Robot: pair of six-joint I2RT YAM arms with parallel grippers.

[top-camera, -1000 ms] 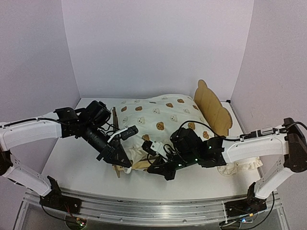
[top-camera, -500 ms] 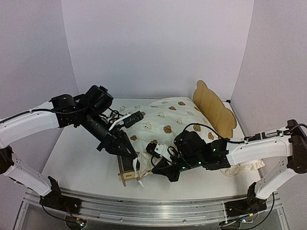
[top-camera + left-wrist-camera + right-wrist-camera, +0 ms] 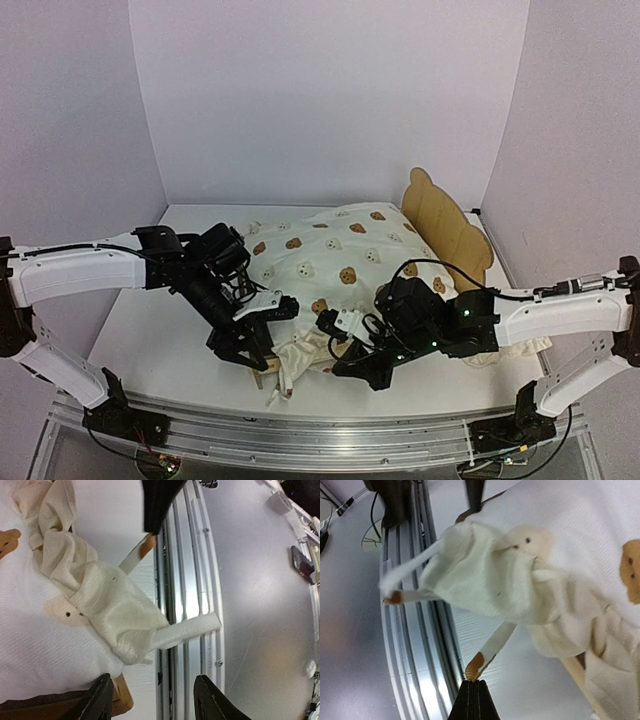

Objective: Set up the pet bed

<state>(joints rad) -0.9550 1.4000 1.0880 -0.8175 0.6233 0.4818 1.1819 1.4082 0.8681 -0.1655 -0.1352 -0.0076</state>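
Overhanging table (image 3: 150, 335) edge: cushion tie (image 3: 492, 645), pinched in right hand (image 3: 475, 690); left hand (image 3: 155, 700) spread.

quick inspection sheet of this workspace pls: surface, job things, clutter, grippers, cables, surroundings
surface: white table, no spills seen
job's things: bed, headboard upright at back right; frame mostly hidden under the cushion, whose corner hangs over the near end
clutter: pillow off the bed, under the right arm
grippers: left gripper open, holding nothing, by the cushion's corner; right gripper shut on a tie, at its brown tip
cables: black cable looping over the right arm, no snag seen
surroundings: plain walls on three sides; metal rail along the near edge
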